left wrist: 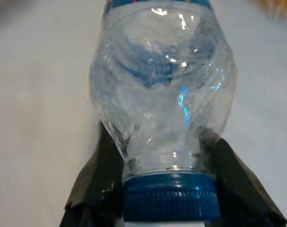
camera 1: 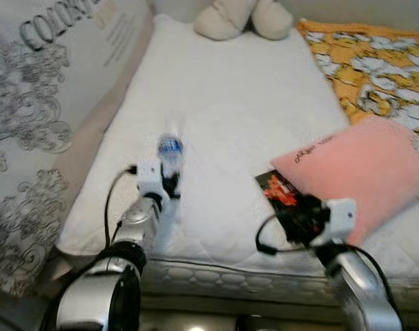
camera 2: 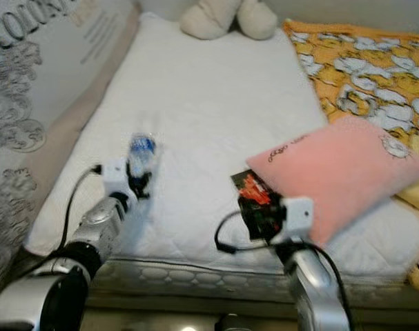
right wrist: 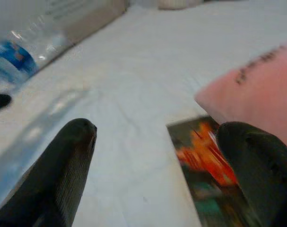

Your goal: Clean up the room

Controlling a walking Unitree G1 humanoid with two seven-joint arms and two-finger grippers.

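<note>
My left gripper (camera 1: 169, 181) is shut on a clear plastic water bottle (camera 1: 170, 147) with a blue label, held over the near left part of the white mattress (camera 1: 230, 89). In the left wrist view the black fingers (left wrist: 103, 165) clamp the bottle (left wrist: 162, 99) at its neck, just above the blue cap. My right gripper (camera 1: 295, 214) stands open above a black and red packet (camera 1: 277, 189) that lies half under a pink pillow (camera 1: 361, 172). The right wrist view shows the packet (right wrist: 204, 156) between its spread fingers (right wrist: 67, 161).
A beige plush toy (camera 1: 242, 17) sits at the far end of the mattress. An orange and white patterned blanket (camera 1: 375, 62) covers the right side. A printed cushion or bag (camera 1: 36, 103) leans along the left. The mattress's near edge (camera 1: 230, 269) runs just ahead of my arms.
</note>
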